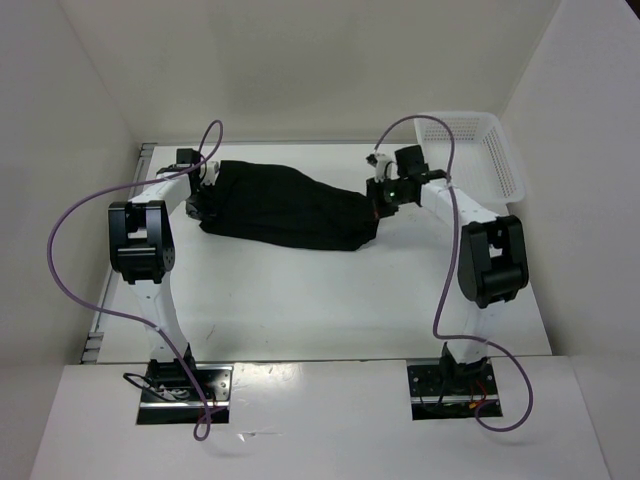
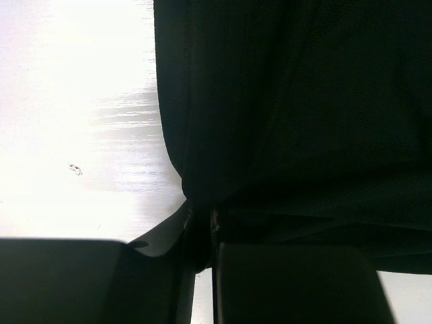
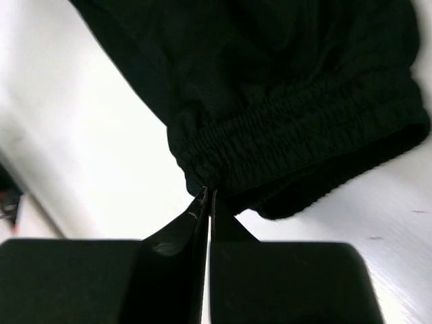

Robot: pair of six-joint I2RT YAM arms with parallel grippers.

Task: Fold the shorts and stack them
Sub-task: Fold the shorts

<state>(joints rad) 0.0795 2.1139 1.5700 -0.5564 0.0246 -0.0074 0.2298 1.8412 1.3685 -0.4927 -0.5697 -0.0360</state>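
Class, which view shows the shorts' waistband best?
Right wrist: the waistband shows its gathered elastic close up. Top external shows the shorts only as a dark shape; left wrist shows plain fabric.

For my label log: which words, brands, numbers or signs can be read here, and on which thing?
None: no text can be read in any view.
The shorts are plain black, the waistband shows no tag, and the basket is plain white.

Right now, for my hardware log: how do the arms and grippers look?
Left arm and right arm: white links, black joint housings. A purple cable loops along each. Green light near the right wrist. Fingers are black and tapered.
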